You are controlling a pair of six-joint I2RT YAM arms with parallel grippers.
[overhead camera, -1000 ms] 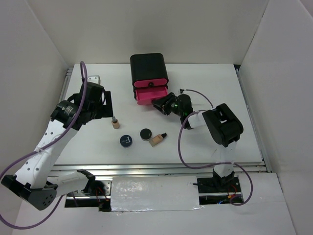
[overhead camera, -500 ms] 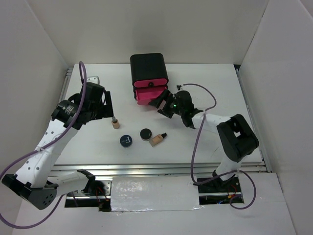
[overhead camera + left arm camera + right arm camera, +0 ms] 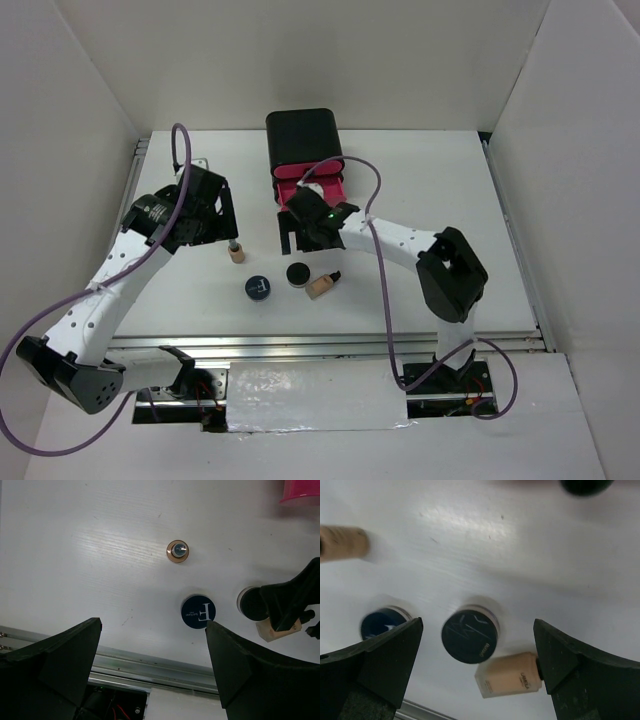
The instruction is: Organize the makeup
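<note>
Box (image 3: 304,140) upper centre of frame. Standing bottle (image 3: 236,253) left of centre. Compact (image 3: 258,288) below-right of it. Jar (image 3: 297,274) right of compact. Lying bottle (image 3: 322,286) just beside jar, right.

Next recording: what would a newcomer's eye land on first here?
The black box at the far middle, with a bright pink drawer pulled out. Just in front, the right gripper hangs with jaws wide open above a cluster: black-lidded jar, dark-blue compact and a beige bottle lying down.
</note>
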